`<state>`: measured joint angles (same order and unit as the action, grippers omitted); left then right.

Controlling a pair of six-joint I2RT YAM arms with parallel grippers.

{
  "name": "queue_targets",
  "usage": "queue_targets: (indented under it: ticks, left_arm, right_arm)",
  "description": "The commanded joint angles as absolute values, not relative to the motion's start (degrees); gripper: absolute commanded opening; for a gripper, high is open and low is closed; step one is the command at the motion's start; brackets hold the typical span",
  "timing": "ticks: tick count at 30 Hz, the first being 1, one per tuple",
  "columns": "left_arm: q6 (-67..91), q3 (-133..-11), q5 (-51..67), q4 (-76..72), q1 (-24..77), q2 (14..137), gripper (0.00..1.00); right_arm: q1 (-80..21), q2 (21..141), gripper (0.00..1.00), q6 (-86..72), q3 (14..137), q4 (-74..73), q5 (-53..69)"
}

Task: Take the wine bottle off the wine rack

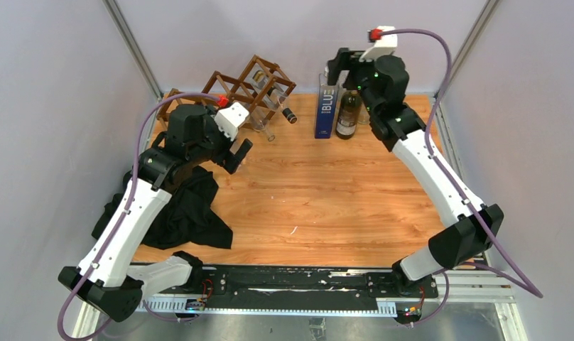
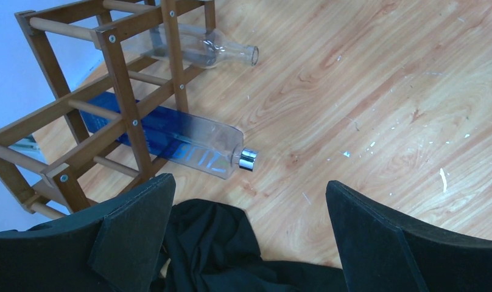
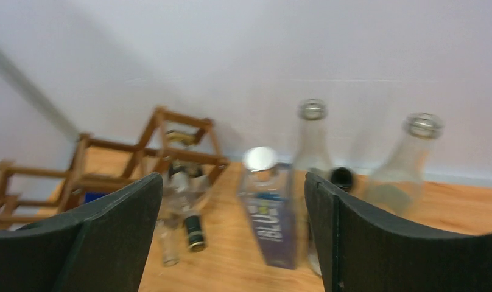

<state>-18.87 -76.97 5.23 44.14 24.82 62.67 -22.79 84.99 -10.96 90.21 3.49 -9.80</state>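
The dark wooden wine rack (image 1: pixel 236 87) stands at the back left of the table. A dark-capped bottle (image 1: pixel 287 114) and a clear bottle (image 1: pixel 266 128) lie in its cells, necks pointing out. A dark wine bottle (image 1: pixel 348 114) stands upright on the table to the right of the rack, beside a blue square bottle (image 1: pixel 327 108). My right gripper (image 3: pixel 231 207) hangs above and in front of these two, open with nothing between its fingers. My left gripper (image 2: pixel 249 201) is open just in front of the rack (image 2: pixel 123 79), above a black cloth (image 2: pixel 219 243).
In the left wrist view a blue flat bottle (image 2: pixel 189 143) with a silver cap lies in a low cell of the rack, and a clear bottle (image 2: pixel 201 48) lies behind it. Two clear bottles (image 3: pixel 312 140) (image 3: pixel 408 173) stand by the back wall. The black cloth (image 1: pixel 181 209) lies at front left.
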Motion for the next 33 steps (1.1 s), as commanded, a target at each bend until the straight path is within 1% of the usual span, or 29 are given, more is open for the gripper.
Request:
queue_targets:
  ticks: [1, 4, 9, 14, 20, 25, 33]
  left_arm:
    - [-20.1, -79.2, 4.6, 45.3, 24.3, 62.8, 1.0]
    - [-20.2, -79.1, 5.4, 45.3, 24.3, 62.5, 1.0]
    - [-22.0, -77.0, 6.6, 45.5, 24.3, 60.4, 1.0]
    - [-24.2, -75.5, 8.4, 45.5, 24.3, 58.1, 0.99]
    - [-24.6, -74.8, 10.5, 45.5, 24.3, 57.2, 0.98]
    - [-24.8, -74.8, 10.9, 45.5, 24.3, 57.2, 0.98]
    - [-25.1, -75.8, 10.9, 45.4, 24.3, 57.4, 1.0]
  right_arm:
    - [-29.9, 88.0, 0.87, -9.8, 95.8, -4.5, -5.4]
    - [-32.4, 93.7, 0.82, -9.9, 99.1, -7.4, -1.3]
    - [-34.6, 103.7, 0.81, -10.3, 105.6, -11.8, 5.3]
    - [-35.0, 111.1, 0.8, -10.8, 110.4, -14.0, 6.4]
    - [-35.0, 119.4, 0.78, -9.7, 117.4, -18.5, 4.9]
    - [-35.0, 124.5, 0.77, -7.9, 121.0, -19.2, 2.1]
    - [-35.1, 131.4, 0.71, -5.1, 126.6, -20.2, -3.9]
